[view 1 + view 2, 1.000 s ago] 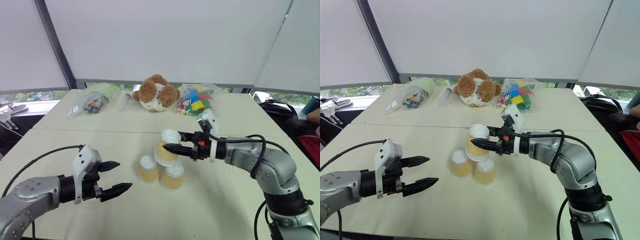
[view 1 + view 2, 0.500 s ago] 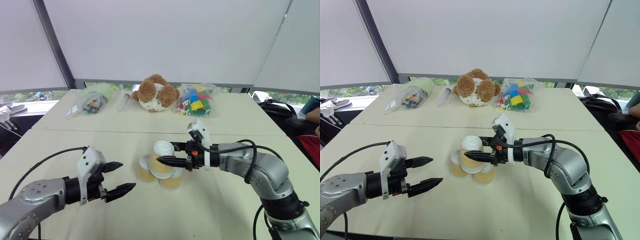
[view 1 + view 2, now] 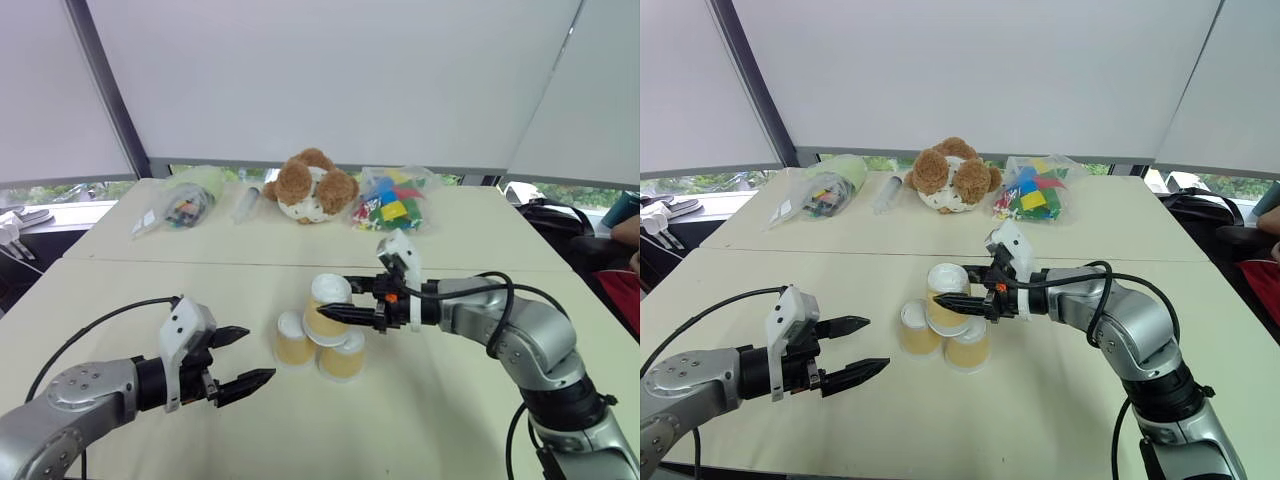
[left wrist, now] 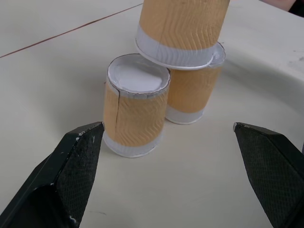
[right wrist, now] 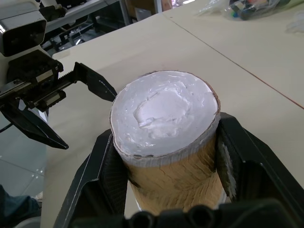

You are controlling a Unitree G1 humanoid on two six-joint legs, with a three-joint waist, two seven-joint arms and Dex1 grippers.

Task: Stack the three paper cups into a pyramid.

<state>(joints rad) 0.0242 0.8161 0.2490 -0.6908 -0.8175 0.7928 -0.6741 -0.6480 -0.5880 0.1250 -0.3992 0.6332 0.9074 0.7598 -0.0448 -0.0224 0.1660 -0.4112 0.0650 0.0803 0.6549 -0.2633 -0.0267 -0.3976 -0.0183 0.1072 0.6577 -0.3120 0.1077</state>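
Top cup held over the pair
A tan-yellow paper cup [image 3: 328, 305] is gripped by the right pincer [image 3: 334, 312] above two matching cups [image 3: 296, 339]; beside these, the left pincer [image 3: 243, 358] is spread, empty.

head eyes: forward-down over table [image 3: 120, 290] | wrists: close on cups [image 4: 137, 111] (shared)

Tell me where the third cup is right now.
In the head views, the top cup sits mid-table, clamped in the right pincer, over the two base cups, slightly tilted.

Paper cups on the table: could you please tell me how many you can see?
3: two paper cups stand upside down side by side; the third is in the right gripper, on them.
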